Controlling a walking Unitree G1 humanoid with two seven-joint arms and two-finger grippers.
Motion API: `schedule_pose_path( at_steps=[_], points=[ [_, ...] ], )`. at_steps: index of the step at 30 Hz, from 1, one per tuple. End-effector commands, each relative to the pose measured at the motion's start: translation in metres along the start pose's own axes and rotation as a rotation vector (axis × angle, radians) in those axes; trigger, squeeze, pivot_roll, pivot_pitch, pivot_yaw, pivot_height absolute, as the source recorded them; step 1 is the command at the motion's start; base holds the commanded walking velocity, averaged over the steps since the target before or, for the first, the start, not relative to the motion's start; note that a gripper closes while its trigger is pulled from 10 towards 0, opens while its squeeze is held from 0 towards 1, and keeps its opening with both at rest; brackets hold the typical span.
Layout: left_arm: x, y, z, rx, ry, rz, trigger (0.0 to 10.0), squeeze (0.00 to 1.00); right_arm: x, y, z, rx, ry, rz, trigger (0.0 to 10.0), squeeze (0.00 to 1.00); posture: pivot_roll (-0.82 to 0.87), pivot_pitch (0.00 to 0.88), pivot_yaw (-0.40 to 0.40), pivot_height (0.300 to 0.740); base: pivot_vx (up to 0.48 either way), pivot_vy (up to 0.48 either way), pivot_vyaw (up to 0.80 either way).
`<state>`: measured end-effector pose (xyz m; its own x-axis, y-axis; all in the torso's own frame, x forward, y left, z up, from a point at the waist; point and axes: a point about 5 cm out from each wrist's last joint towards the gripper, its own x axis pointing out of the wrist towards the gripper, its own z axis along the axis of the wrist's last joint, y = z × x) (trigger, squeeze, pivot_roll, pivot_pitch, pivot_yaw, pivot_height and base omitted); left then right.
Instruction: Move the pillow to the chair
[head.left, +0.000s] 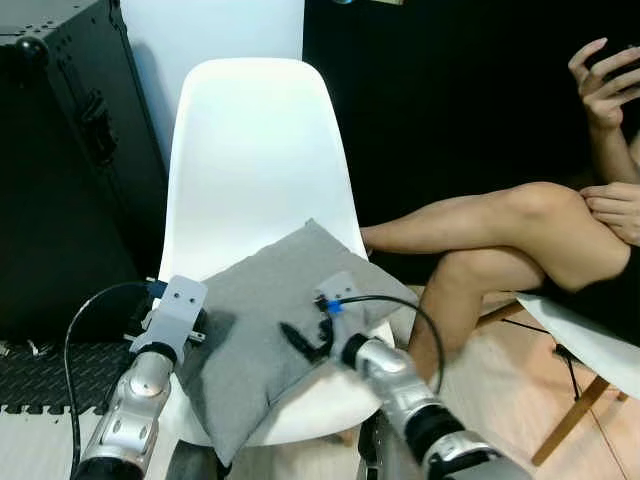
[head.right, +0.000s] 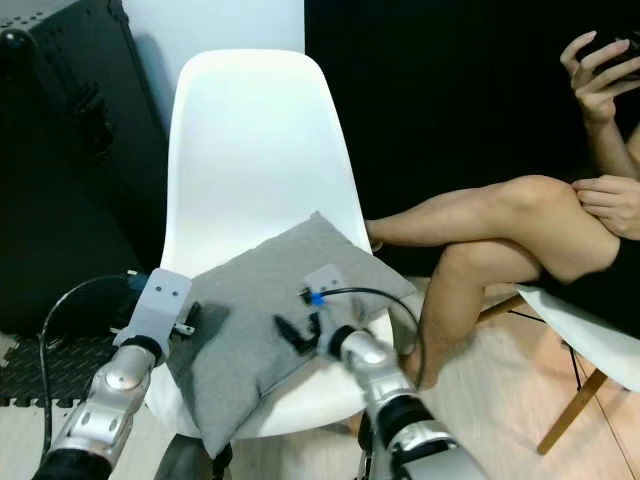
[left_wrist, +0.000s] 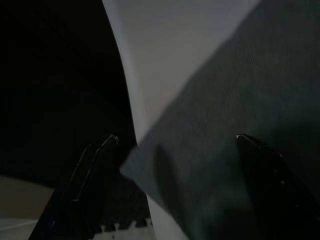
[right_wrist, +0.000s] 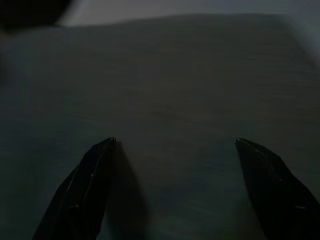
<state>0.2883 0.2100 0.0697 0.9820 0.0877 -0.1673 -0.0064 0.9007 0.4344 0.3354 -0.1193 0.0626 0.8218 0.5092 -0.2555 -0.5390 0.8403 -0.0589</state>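
A grey square pillow (head.left: 262, 300) lies tilted on the seat of a white plastic chair (head.left: 255, 150), one corner hanging over the seat's front edge. My left gripper (head.left: 203, 326) is at the pillow's left edge. In the left wrist view this left gripper (left_wrist: 176, 137) is open, with the pillow's corner (left_wrist: 225, 125) between its fingers. My right gripper (head.left: 297, 340) is moving low over the pillow's middle. In the right wrist view the right gripper (right_wrist: 175, 140) is open, with grey fabric (right_wrist: 175, 75) spread just ahead of it.
A large black case (head.left: 60, 150) stands close to the chair's left side, with a black foam mat (head.left: 30, 375) at its foot. A person sits to the right, crossed legs (head.left: 480, 240) reaching near the chair's right edge.
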Motion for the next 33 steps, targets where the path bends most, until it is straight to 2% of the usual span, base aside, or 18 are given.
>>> schedule_pose_path(
  at_steps=[1,2,5,6,8,9,12,13,16,19,20,22,23,25,27,28,30,33],
  points=[
    [-0.004,-0.004,-0.002,0.007,-0.011,-0.060,10.0,0.00,-0.003,-0.009,0.003,-0.026,-0.006,0.011,10.0,0.00,0.11,0.096,-0.078,0.576,0.000,0.000,0.00],
    [-0.005,-0.006,-0.002,0.005,-0.022,-0.091,10.0,0.00,-0.007,-0.016,0.005,-0.049,0.000,0.032,10.0,0.00,0.10,0.094,-0.077,0.576,0.000,0.000,0.00],
    [-0.006,-0.007,-0.002,0.013,-0.032,-0.110,10.0,0.00,-0.010,-0.020,0.006,-0.087,0.016,0.070,10.0,0.00,0.10,0.093,-0.075,0.576,0.000,0.000,0.00],
    [-0.007,-0.007,0.000,0.006,-0.047,-0.135,10.0,0.00,-0.015,-0.024,0.002,-0.137,0.081,0.152,10.0,0.00,0.10,0.088,-0.071,0.576,0.000,0.000,0.00],
    [-0.007,-0.007,0.000,0.006,-0.047,-0.135,10.0,0.00,-0.015,-0.024,0.002,-0.137,0.081,0.152,10.0,0.00,0.10,0.088,-0.071,0.576,0.000,0.000,0.00],
    [-0.007,-0.007,0.002,-0.016,-0.062,-0.156,10.0,0.00,-0.017,-0.023,-0.004,-0.188,0.133,0.202,10.0,0.00,0.10,0.087,-0.071,0.576,0.000,0.000,0.00],
    [-0.017,-0.023,0.019,-0.125,-0.150,-0.417,10.0,0.00,-0.020,-0.011,-0.020,-0.323,0.248,0.321,10.0,0.00,0.10,0.090,-0.077,0.576,0.000,0.000,0.00],
    [-0.022,-0.031,0.026,-0.163,-0.179,-0.517,10.0,0.00,-0.018,-0.009,-0.019,-0.334,0.243,0.316,10.0,0.00,0.10,0.090,-0.081,0.576,0.000,0.000,0.00],
    [-0.030,-0.045,0.038,-0.227,-0.228,-0.664,10.0,0.00,-0.012,-0.009,-0.013,-0.321,0.205,0.266,10.0,0.00,0.11,0.095,-0.085,0.576,0.000,0.000,0.00],
    [-0.039,-0.067,0.063,-0.316,-0.290,-0.818,10.0,0.00,-0.005,-0.023,0.005,-0.292,0.142,0.061,10.0,0.00,0.10,0.099,-0.084,0.576,0.000,0.000,0.00],
    [-0.039,-0.067,0.063,-0.316,-0.290,-0.818,10.0,0.00,-0.005,-0.023,0.005,-0.292,0.142,0.061,10.0,0.00,0.10,0.099,-0.084,0.576,0.000,0.000,0.00],
    [-0.048,-0.087,0.074,-0.338,-0.274,-0.970,10.0,0.00,-0.005,-0.042,0.018,-0.257,0.099,-0.103,10.0,0.00,0.10,0.103,-0.080,0.576,0.000,0.000,0.00],
    [-0.048,-0.087,0.074,-0.338,-0.274,-0.970,10.0,0.00,-0.005,-0.042,0.018,-0.257,0.099,-0.103,10.0,0.00,0.10,0.103,-0.080,0.576,0.000,0.000,0.00],
    [-0.050,-0.090,0.074,-0.328,-0.259,-1.000,10.0,0.00,-0.006,-0.046,0.020,-0.259,0.097,-0.131,10.0,0.00,0.10,0.103,-0.080,0.576,0.000,0.000,0.00],
    [-0.054,-0.087,0.051,-0.177,-0.133,-1.059,10.0,0.00,-0.013,-0.061,0.020,-0.283,0.125,-0.237,10.0,0.00,0.09,0.106,-0.072,0.576,0.000,0.000,0.00],
    [-0.054,-0.087,0.051,-0.177,-0.133,-1.059,10.0,0.00,-0.013,-0.061,0.020,-0.283,0.125,-0.237,10.0,0.00,0.09,0.106,-0.072,0.576,0.000,0.000,0.00],
    [-0.057,-0.075,0.028,-0.049,-0.011,-1.087,10.0,0.00,-0.020,-0.074,0.019,-0.284,0.144,-0.318,10.0,0.00,0.10,0.109,-0.073,0.576,0.000,0.000,0.00],
    [-0.060,-0.054,0.003,0.126,0.117,-1.078,10.0,0.00,-0.023,-0.079,0.017,-0.278,0.153,-0.363,10.0,0.00,0.10,0.112,-0.073,0.576,0.000,0.000,0.00]
  ],
)
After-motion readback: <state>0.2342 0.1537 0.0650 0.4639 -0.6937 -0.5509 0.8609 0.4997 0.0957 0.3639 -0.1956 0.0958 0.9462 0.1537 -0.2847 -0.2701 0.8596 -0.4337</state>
